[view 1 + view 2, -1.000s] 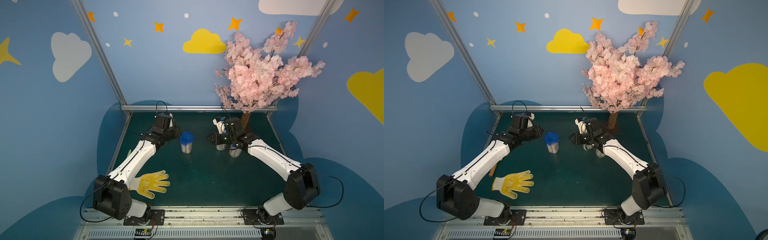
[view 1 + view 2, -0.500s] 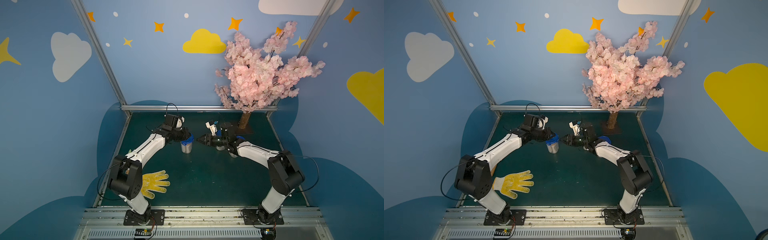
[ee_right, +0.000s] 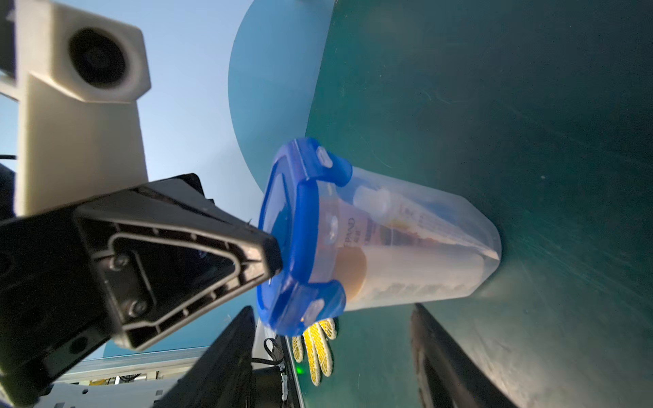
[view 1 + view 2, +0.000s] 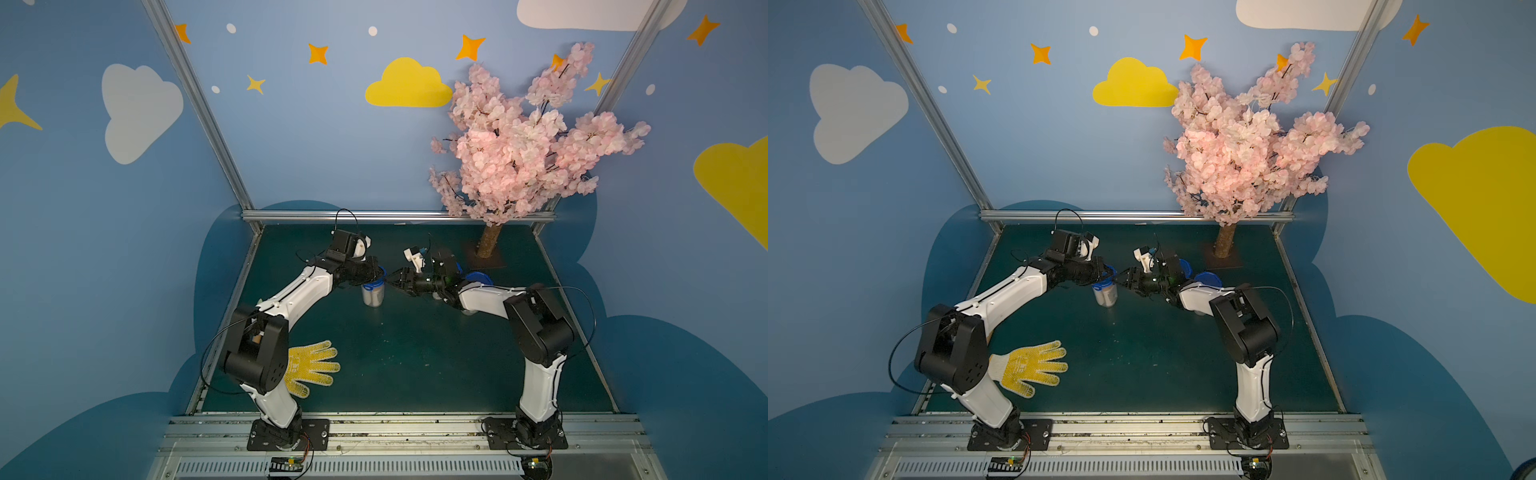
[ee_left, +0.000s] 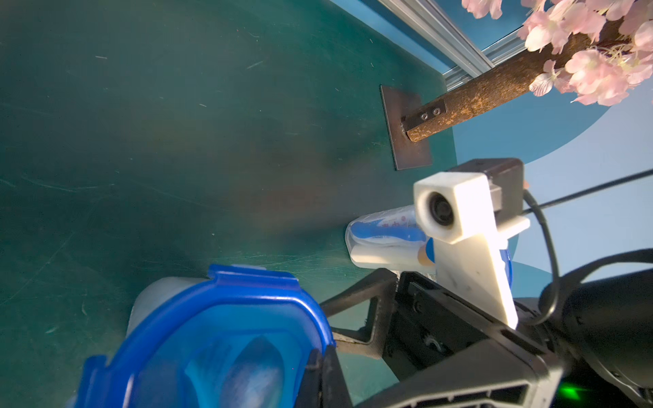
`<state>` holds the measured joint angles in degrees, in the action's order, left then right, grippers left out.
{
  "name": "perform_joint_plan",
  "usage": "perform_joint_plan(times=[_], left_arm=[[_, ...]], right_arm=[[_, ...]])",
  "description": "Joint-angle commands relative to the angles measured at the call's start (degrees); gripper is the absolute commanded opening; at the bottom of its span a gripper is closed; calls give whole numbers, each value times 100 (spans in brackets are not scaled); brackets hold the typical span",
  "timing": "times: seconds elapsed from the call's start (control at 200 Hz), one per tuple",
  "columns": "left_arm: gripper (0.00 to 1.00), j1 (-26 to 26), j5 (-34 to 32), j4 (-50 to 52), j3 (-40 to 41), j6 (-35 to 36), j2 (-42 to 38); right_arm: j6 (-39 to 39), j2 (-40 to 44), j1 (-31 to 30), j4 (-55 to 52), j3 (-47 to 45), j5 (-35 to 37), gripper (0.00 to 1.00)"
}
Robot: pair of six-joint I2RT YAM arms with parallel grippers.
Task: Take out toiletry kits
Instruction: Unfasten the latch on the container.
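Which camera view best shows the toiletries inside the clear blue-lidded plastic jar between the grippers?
Right wrist view: a white tube and a yellow-capped bottle show through the clear plastic jar. Left wrist view shows mainly its blue lid; both top views show the jar tiny.

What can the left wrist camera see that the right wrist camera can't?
Only the left wrist view: the tree trunk with pink blossoms, and a second jar partly hidden by the right arm's camera. Only the right wrist view: the yellow glove, plus a bottle and a tube inside the jar. Both: that jar's blue lid, clipped on, and the green table.
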<state>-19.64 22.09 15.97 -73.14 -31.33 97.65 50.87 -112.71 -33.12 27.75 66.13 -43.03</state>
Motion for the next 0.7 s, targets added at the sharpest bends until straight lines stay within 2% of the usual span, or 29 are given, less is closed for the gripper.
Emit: perform_joint_plan(times=[0.0, 0.285, 0.511, 0.696], left_arm=[[3, 10, -20, 82, 170, 61, 51], [2, 8, 6, 41, 307, 36, 169], [2, 20, -11, -43, 423, -35, 214], [2, 56, -12, -134, 644, -59, 202]], right_arm=[[185, -97, -52, 507, 166, -212, 70], [263, -137, -182, 1022, 177, -371, 72], [717, -249, -187, 1784, 117, -547, 71], [846, -210, -187, 2007, 47, -592, 70]])
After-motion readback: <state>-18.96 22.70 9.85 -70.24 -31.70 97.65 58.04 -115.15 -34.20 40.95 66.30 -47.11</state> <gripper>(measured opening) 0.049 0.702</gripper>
